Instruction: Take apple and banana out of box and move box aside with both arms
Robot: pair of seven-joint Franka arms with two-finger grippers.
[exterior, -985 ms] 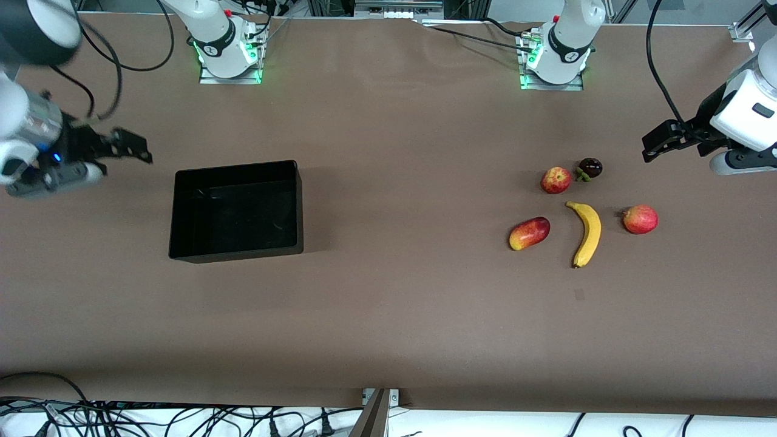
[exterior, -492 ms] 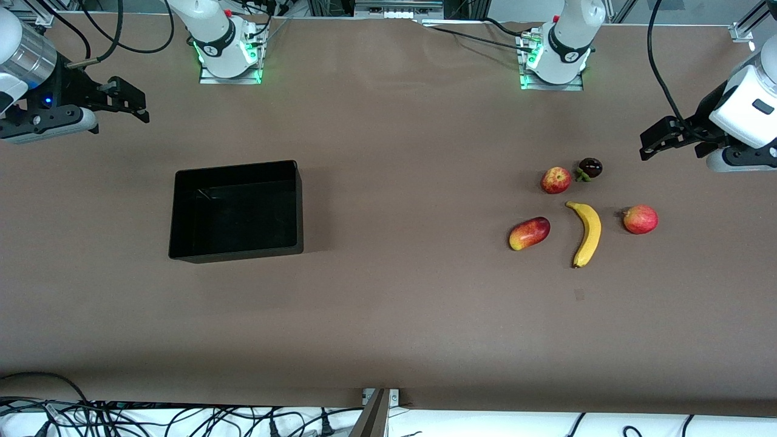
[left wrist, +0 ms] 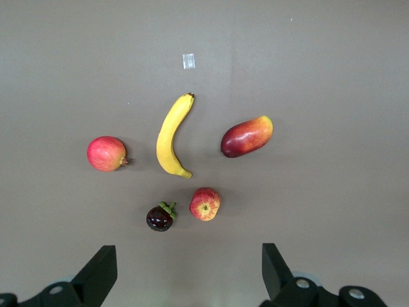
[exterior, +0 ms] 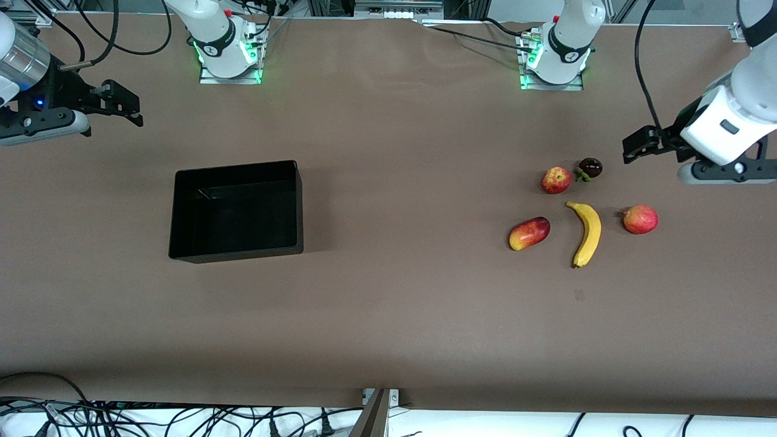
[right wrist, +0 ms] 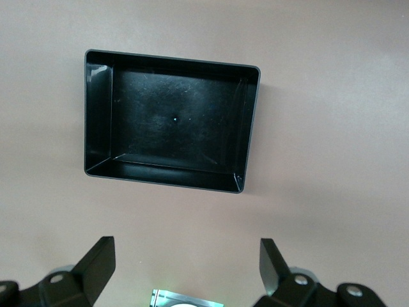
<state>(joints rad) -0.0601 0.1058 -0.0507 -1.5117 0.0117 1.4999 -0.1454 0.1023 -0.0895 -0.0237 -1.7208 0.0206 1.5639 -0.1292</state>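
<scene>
The black box [exterior: 298, 206] stands open and empty toward the right arm's end; it also shows in the right wrist view [right wrist: 249, 128]. The banana [exterior: 587, 230] lies among several fruits toward the left arm's end, and the apple [exterior: 556, 180] with yellow patches lies farther from the front camera than it. Both show in the left wrist view: banana [left wrist: 169, 137], apple [left wrist: 204, 203]. My left gripper [exterior: 635, 148] hangs open and empty over the table beside the fruits [left wrist: 186, 272]. My right gripper [exterior: 124, 107] hangs open and empty over bare table by the box [right wrist: 185, 262].
A red-yellow mango [exterior: 529, 233], a dark mangosteen [exterior: 590, 167] and a round red fruit [exterior: 640, 219] lie around the banana. A small mark [exterior: 579, 295] is nearer the front camera. Arm bases [exterior: 227, 57] [exterior: 555, 60] stand at the table's back edge; cables [exterior: 182, 419] run along the front edge.
My right gripper has swung away from the front camera, off from the box. My left gripper has moved closer to the fruits. Box and fruits have not moved.
</scene>
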